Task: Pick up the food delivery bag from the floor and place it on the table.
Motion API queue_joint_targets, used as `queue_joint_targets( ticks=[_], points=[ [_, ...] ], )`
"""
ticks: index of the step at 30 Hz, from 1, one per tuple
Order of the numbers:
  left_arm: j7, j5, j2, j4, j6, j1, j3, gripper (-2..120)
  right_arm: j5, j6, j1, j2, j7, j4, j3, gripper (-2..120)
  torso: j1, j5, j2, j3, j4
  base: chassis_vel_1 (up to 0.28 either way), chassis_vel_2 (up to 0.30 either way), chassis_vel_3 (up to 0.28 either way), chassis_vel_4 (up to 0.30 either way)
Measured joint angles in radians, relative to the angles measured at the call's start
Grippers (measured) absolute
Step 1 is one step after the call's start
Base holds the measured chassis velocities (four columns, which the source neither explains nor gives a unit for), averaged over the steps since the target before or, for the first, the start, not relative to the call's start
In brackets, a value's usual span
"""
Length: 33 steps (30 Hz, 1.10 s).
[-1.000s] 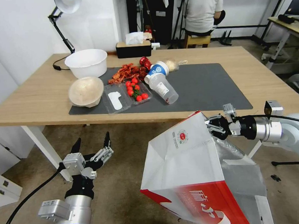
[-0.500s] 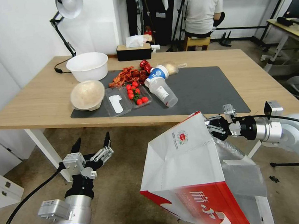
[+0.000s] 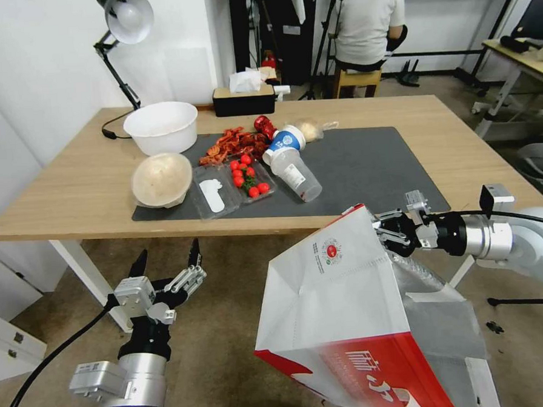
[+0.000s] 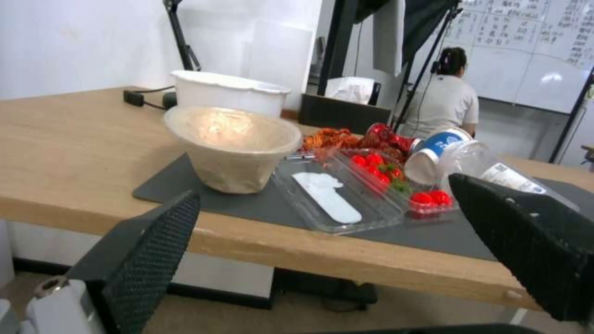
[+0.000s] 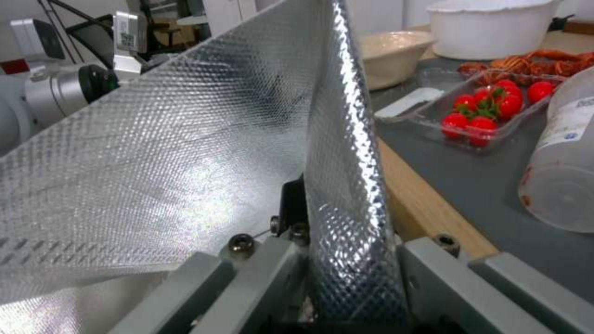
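A: Well, nearest to us we see the food delivery bag (image 3: 350, 321), hanging tilted above the floor (image 3: 231, 351), red band at its low end and the foil lining open to our right.

B: And what carries it?

A: The right gripper (image 3: 387, 229). We see its jaws clenched on the top edge of the bag, near the small round red logo (image 3: 331, 249). In the right wrist view the foil wall (image 5: 334, 153) runs straight down between the grey fingers (image 5: 260, 273), pinched there.

B: Where is the bag against the worktop (image 3: 71, 196)?

A: Just short of its near edge, on the right side. We see the bag's top corner overlapping that edge, but the bag hangs in front of the worktop, held off the carpet.

B: And the other arm?

A: The left gripper (image 3: 165, 260) waits low on the near left, over the floor, its jaws released and spread wide. From the left wrist view we look between the two black fingers (image 4: 155, 246) at the worktop edge.

B: What lies on top, going farther?

A: On the dark grey mat (image 3: 372, 162) we see a clear tray of cherry tomatoes (image 3: 249, 179), a beige bowl (image 3: 161, 180) left of it, and a clear plastic cup (image 3: 294, 173) tipped on its side. Beyond those, a blue and white cup (image 3: 286, 141), a heap of red crayfish shells (image 3: 235, 143) and a white bowl (image 3: 161, 127). At the far edge stands a black tissue box (image 3: 243, 98), with a desk lamp (image 3: 122, 23) at the far left.
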State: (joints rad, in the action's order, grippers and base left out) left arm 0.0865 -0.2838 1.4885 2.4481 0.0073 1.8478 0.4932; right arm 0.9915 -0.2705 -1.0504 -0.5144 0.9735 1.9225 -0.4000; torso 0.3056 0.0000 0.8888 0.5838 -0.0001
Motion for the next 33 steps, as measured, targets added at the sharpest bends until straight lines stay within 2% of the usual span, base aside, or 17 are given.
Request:
queue_joint_targets(
  ticks=[29,33],
  points=[
    [-0.012,0.000,0.003,0.012,0.016,0.014,0.000,100,-0.001,0.002,-0.005,0.000,0.002,-0.005,-0.005,0,0.060,0.0001,0.137,0.077,0.0000,0.000,0.000,0.000,0.000],
    [-0.008,-0.001,0.004,0.011,0.002,0.012,-0.001,100,-0.002,0.003,-0.005,-0.001,0.003,-0.006,-0.005,0,0.067,0.0000,0.155,0.087,0.0000,0.000,0.000,0.000,0.000]
  ],
)
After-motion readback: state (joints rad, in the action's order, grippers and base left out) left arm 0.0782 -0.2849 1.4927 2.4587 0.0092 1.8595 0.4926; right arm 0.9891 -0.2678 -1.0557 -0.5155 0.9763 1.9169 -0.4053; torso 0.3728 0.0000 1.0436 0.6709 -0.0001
